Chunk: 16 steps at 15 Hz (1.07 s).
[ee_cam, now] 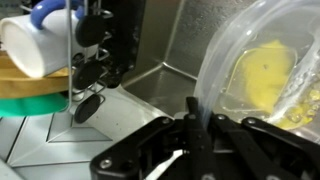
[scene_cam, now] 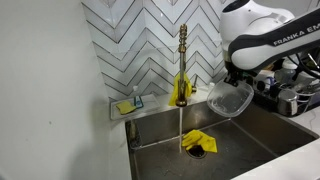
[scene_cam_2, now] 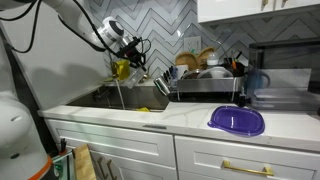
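My gripper (scene_cam: 236,82) is shut on the rim of a clear plastic container (scene_cam: 230,100) and holds it tilted above the steel sink (scene_cam: 265,135). In the wrist view my fingers (ee_cam: 198,118) pinch the container's thin wall (ee_cam: 250,60). A yellow rubber glove (scene_cam: 198,142) lies on the sink floor and shows through the plastic in the wrist view (ee_cam: 268,72). Water runs from the brass faucet (scene_cam: 182,70) down beside the glove. In an exterior view my gripper (scene_cam_2: 138,60) holds the container over the sink by the faucet.
A dish rack (scene_cam_2: 205,78) with dishes stands next to the sink; in the wrist view a white mug (ee_cam: 40,45) and green plate (ee_cam: 30,95) sit in it. A purple lid (scene_cam_2: 237,120) lies on the white counter. A yellow sponge (scene_cam: 124,106) rests on the sink ledge.
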{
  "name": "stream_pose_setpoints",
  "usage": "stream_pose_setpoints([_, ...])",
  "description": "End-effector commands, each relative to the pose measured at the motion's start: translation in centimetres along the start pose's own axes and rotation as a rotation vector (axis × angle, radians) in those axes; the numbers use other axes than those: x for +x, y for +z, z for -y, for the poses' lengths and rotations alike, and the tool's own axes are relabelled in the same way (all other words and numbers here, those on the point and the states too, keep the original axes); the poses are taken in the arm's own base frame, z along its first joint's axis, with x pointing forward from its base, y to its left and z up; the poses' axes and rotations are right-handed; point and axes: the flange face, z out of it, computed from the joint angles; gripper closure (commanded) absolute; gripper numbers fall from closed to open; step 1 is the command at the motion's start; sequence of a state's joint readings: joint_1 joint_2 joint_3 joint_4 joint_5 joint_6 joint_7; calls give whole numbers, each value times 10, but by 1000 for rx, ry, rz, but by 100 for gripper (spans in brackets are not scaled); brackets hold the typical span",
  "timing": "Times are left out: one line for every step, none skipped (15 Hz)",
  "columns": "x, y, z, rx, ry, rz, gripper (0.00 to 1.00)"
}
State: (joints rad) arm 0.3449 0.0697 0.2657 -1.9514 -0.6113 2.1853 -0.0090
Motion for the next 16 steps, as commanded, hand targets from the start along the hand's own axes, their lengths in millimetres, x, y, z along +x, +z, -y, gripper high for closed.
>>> stream_pose_setpoints([-2, -40, 3, -148, -134, -19, 99])
stream_pose_setpoints([0, -49, 3, -187, -168, -31, 99])
stream_pose_setpoints([1, -55, 4, -231, -200, -48, 99])
stream_pose_setpoints([2, -61, 4, -272, -236, -58, 99])
stream_pose_setpoints([3, -65, 4, -312, -271, -64, 99])
stream_pose_setpoints([5, -69, 5, -358, -300, -75, 99])
stream_pose_setpoints([6, -72, 5, -402, -329, -81, 99])
stream_pose_setpoints([7, -75, 6, -448, -357, -87, 99])
stream_pose_setpoints([9, -77, 6, -495, -385, -93, 99])
stream_pose_setpoints([10, -79, 7, -545, -410, -101, 99])
stream_pose_setpoints([11, -80, 7, -593, -437, -107, 99])
stream_pose_setpoints([12, -82, 6, -645, -464, -112, 99])
stream_pose_setpoints([13, -83, 6, -698, -487, -118, 99])
stream_pose_setpoints([14, -85, 5, -751, -507, -126, 99])
stream_pose_setpoints([14, -86, 4, -809, -507, -134, 99])
stream_pose_setpoints([15, -87, 3, -850, -506, -137, 99])
